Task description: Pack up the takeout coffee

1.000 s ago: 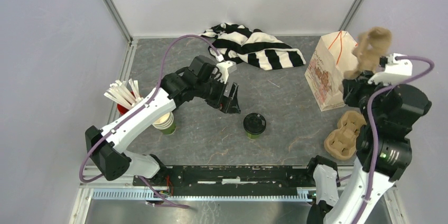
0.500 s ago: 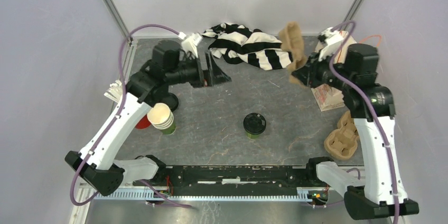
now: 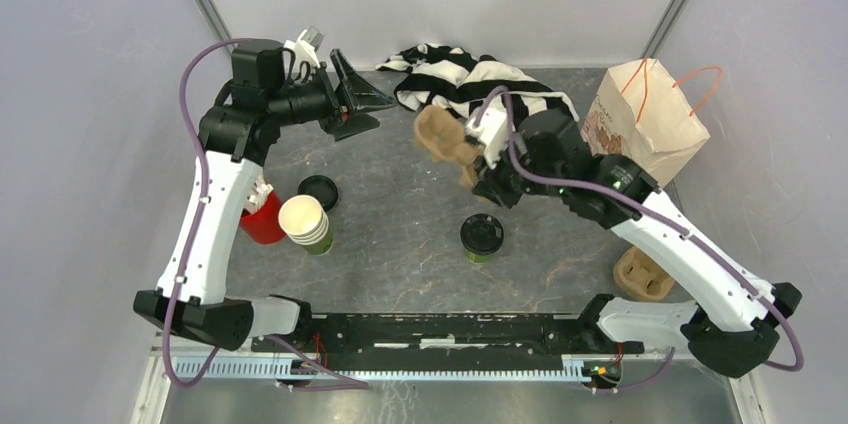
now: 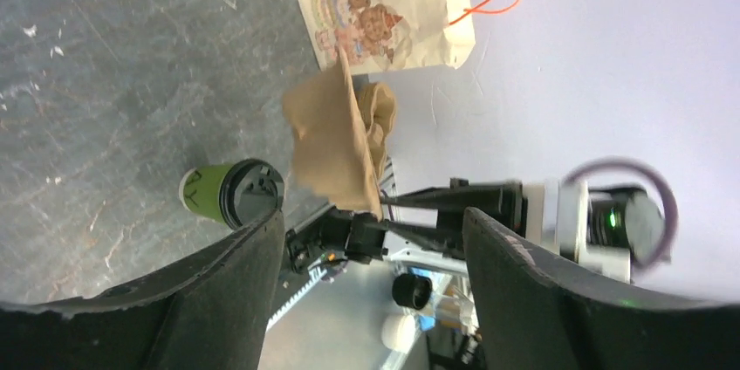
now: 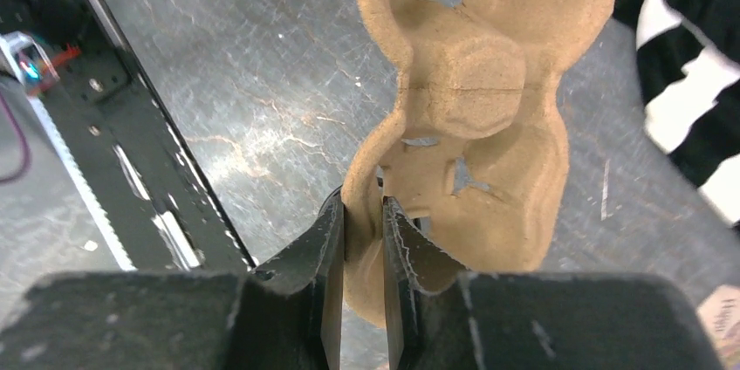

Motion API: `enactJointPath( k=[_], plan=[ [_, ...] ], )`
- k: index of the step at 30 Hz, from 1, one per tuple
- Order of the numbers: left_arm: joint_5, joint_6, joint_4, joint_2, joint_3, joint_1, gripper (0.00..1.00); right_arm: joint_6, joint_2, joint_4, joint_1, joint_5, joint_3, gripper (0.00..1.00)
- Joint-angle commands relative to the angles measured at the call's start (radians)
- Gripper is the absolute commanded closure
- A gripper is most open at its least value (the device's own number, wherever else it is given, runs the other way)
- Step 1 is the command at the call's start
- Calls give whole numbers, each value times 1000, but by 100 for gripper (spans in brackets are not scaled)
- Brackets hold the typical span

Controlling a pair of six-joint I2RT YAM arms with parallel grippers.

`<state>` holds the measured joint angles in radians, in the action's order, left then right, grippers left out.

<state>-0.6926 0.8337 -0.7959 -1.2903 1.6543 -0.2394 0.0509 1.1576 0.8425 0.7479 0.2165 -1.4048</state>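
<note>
Takeout coffee (image 3: 482,237), a green cup with its black lid on, stands upright on the table (image 3: 400,264) near the middle, toward the near edge, touched by neither arm. The right gripper (image 5: 362,213) is clamped on the rim of a pulp cup carrier (image 3: 445,139), holding it in the air just to the far side of the coffee. The left gripper (image 3: 355,104) hovers at far left, jaws wide apart with nothing between them. A paper bag (image 3: 645,119) stands at far right. A striped cloth (image 3: 480,84) lies at the far edge. A stack of lidless cups (image 3: 307,224) stands at the left, with a loose black lid (image 3: 318,191) just beside it.
</note>
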Motion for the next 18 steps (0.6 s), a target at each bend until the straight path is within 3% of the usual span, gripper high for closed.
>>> enactJointPath(
  k=[1, 4, 9, 18],
  plan=[
    [-119, 41, -55, -39, 31, 25, 22, 141, 14, 17, 175, -240, -57, 99],
    [-111, 21, -55, -57, 19, 25, 26, 148, 28, -21, 254, -292, -54, 99],
    [-85, -60, -129, -98, 34, 28, 44, 158, 74, -56, 331, -362, -80, 99],
    [-31, -101, -181, -62, -6, 28, 43, 158, 53, -81, 345, -424, -30, 100]
  ],
)
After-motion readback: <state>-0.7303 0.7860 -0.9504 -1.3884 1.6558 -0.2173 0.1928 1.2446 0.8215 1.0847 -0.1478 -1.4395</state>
